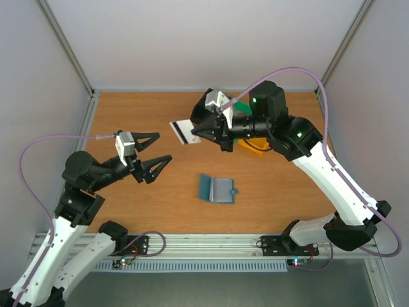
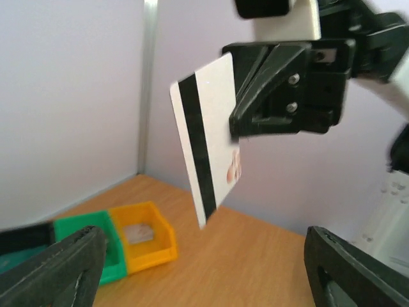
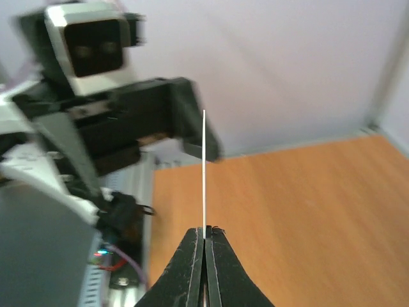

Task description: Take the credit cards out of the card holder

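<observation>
While the left pincer (image 1: 162,147) gapes, right pincer (image 3: 204,239) clamps a card (image 2: 208,137).

White plastic arm links (image 1: 332,179) join black rounded joint housings (image 1: 80,167). A lilac cable (image 1: 70,137) loops along each arm. Green lights (image 1: 298,134) glow at two o'clock. The left gripper (image 1: 163,147) and right gripper (image 1: 195,132) are black with triangular fingers, silver screws (image 2: 293,79) and white camera blocks (image 1: 124,143).

Wooden table (image 1: 160,204), pale lilac walls (image 1: 211,38)

White black-striped credit card (image 1: 184,133) airborne, edge clamped; light blue card holder (image 1: 218,189) lying open.
</observation>
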Motion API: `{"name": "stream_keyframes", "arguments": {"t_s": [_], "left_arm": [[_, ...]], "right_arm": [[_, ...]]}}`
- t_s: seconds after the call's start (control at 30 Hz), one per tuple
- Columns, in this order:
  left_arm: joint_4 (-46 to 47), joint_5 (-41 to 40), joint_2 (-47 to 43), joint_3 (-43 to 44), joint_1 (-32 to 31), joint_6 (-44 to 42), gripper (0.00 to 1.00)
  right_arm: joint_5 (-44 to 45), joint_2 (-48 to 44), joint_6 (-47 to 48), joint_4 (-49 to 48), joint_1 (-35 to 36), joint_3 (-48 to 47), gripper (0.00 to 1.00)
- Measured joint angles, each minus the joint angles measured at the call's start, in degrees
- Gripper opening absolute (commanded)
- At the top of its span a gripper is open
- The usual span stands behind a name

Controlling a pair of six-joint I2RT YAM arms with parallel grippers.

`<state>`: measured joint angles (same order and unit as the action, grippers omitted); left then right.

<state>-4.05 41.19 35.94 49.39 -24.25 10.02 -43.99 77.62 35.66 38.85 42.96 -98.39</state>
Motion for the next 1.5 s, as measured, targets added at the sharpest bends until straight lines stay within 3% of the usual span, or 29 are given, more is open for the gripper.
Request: {"name": "stream_keyframes", "arguments": {"t_s": [0.13, 0.3, 0.5, 0.83, 1.1, 1.5], "left_arm": [[-5.38, -11.47, -3.52, -3.19, 0.0, 0.11, 0.95], [-11.91, -26.49, -5.92, -9.14, 0.5, 1.53, 0.99], [-16.02, -38.8, -9.73, -16.02, 3.72, 3.74, 0.99], [-15.41, -43.41, -17.4, -26.05, 9.22, 10.62, 1.0], [-13.88, -43.54, -21.86, -29.0, 9.57, 12.22, 1.0], [-11.45, -43.15, -22.23, -30.16, 9.57, 13.03, 0.99]], "right_arm": [[16.28, 0.44, 3.02, 4.61, -1.31, -1.77, 0.01], [50.1, 6.1, 14.21, 8.41, -2.8, -6.69, 0.01], [70.77, 19.67, 26.6, 9.73, -8.35, -6.27, 0.01], [75.71, 27.56, 33.9, 8.24, -19.15, -2.32, 0.01], [74.79, 35.76, 33.57, 7.67, -21.46, -1.03, 0.01], [74.12, 38.34, 32.89, 6.58, -25.07, 1.92, 0.01]]}}
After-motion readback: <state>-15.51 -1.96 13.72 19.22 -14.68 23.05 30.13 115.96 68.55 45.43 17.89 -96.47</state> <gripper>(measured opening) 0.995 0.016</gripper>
